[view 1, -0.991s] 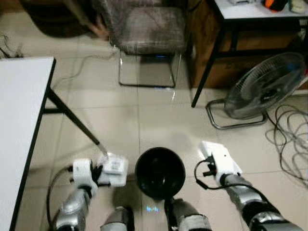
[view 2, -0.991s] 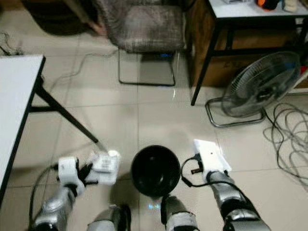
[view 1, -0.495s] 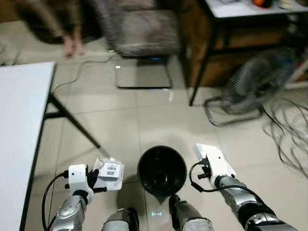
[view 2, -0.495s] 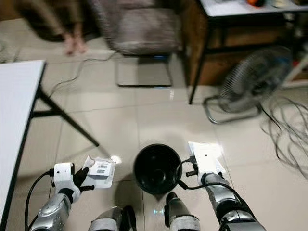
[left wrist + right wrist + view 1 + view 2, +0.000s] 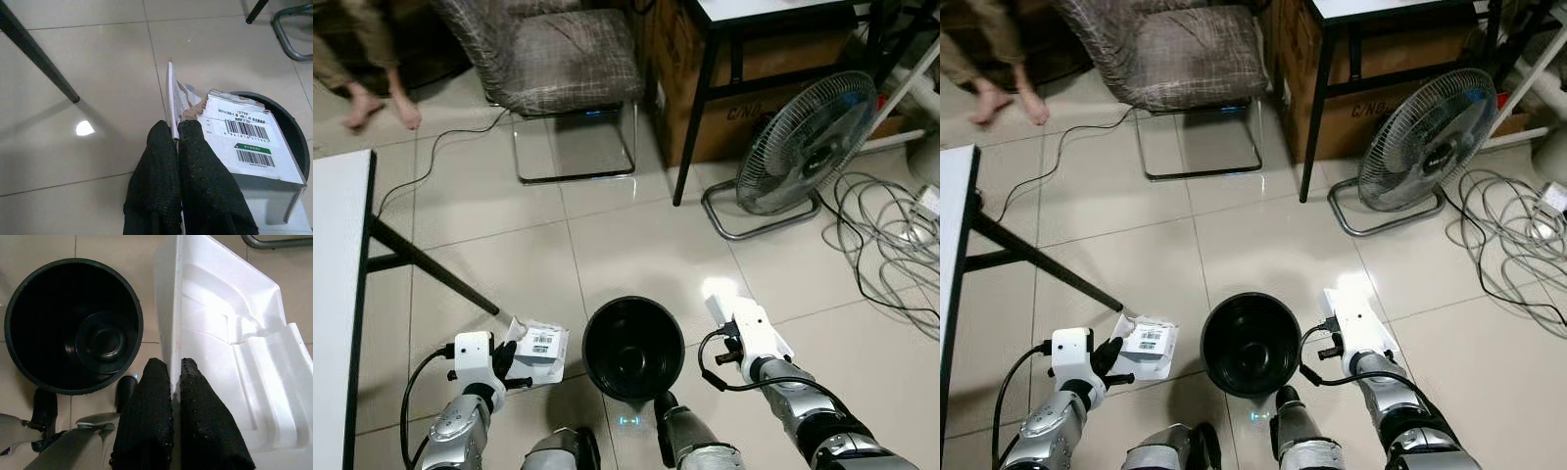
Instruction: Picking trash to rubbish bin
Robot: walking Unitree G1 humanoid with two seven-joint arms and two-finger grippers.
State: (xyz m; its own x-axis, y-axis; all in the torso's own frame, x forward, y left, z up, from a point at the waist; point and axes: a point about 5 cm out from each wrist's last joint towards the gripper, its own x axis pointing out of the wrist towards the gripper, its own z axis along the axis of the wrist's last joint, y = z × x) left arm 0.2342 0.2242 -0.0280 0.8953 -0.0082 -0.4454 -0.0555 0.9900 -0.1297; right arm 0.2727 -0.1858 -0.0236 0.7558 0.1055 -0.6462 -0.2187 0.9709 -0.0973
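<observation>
The left hand (image 5: pixel 177 142) is pinching the edge of a torn cardboard packet (image 5: pixel 234 142), fingers closed tight on it. The right hand (image 5: pixel 174 382) is likewise clamping a white foam insert (image 5: pixel 220 347). Both hands are holding their trash just beside the black rubbish bin (image 5: pixel 634 350) on the floor between them, apparently positioned for dropping in.
</observation>
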